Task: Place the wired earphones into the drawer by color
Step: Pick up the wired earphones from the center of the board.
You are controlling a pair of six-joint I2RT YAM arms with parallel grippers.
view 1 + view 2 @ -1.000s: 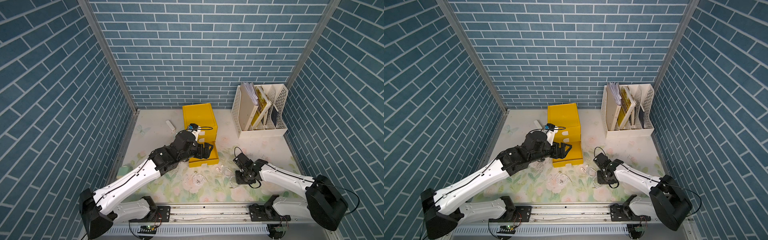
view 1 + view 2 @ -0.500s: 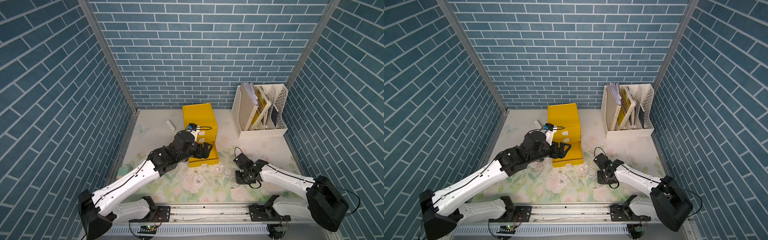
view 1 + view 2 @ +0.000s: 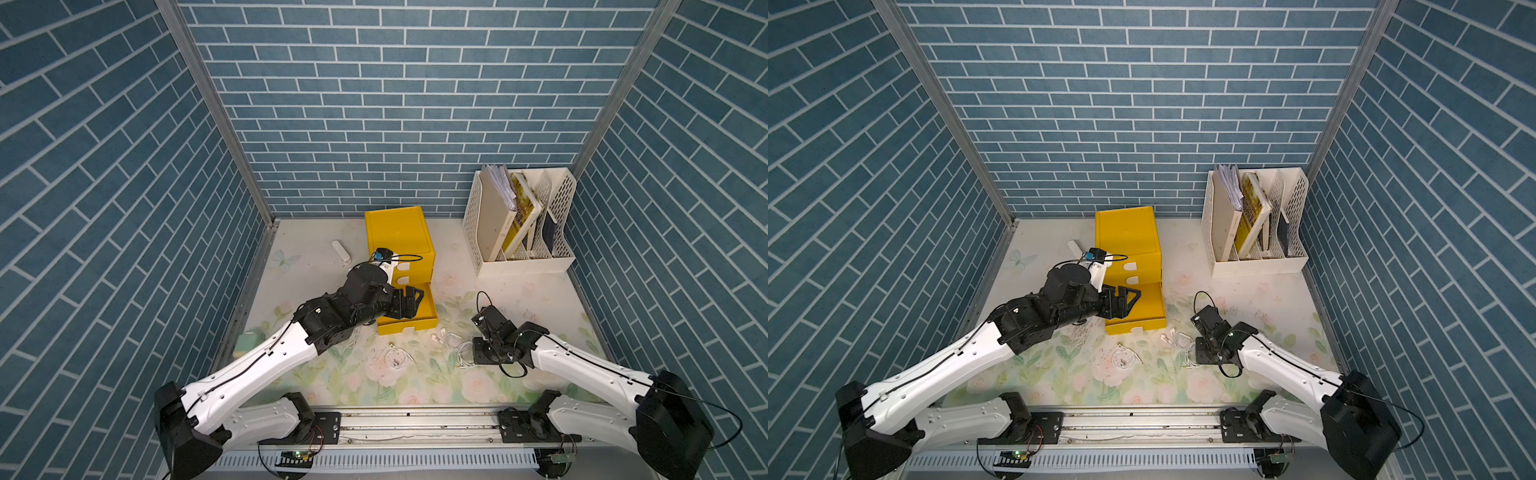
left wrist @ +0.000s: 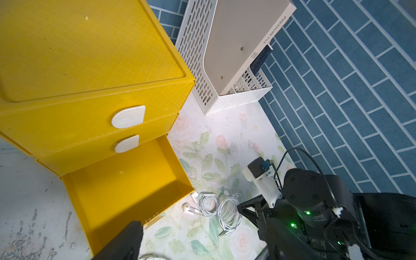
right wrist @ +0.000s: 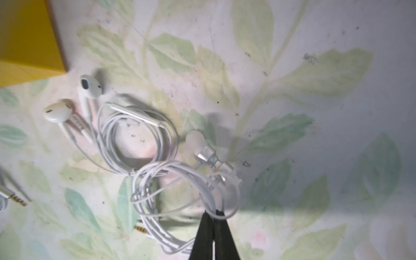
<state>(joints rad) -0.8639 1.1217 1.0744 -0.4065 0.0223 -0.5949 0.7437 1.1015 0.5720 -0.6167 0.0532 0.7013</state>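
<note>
The right gripper (image 5: pixel 213 213) has just finished narrowing. Its jaws, which stood partly apart a second ago, are now pinched shut on one loop at the rim of a white earphone coil (image 5: pixel 180 191). That looks like the pick being made. The coil's gripped side is already coming off the tabletop (image 3: pixel 540 299), but lifting it fully and carrying it to the drawer remains to be done.

The held cable is thin, glossy and rubbery, wound in loose uneven rings, with short brushed-metal buds and a gold plug at the end. It will probably sag and dangle when raised. Touching its rings is a second white set (image 5: pixel 135 135) with smooth, rounded plastic buds, which could be dragged along with it. A third white coil (image 3: pixel 395 358) lies apart from these, towards the left arm. The tabletop is matt, printed with pale roses and leaves, and scuffed with dark specks.

Just beyond the coils, the bottom drawer (image 4: pixel 126 191) stands pulled out. It is a shallow box of smooth yellow plastic, and no earphones show in it. The left gripper (image 3: pixel 1128 302) hangs over it with its jaws wide and nothing between them. Behind, the yellow drawer cabinet (image 3: pixel 399 232) has a cross-hatched skin and white tab handles. Farthest back stands a white perforated file rack (image 3: pixel 519 266).
</note>
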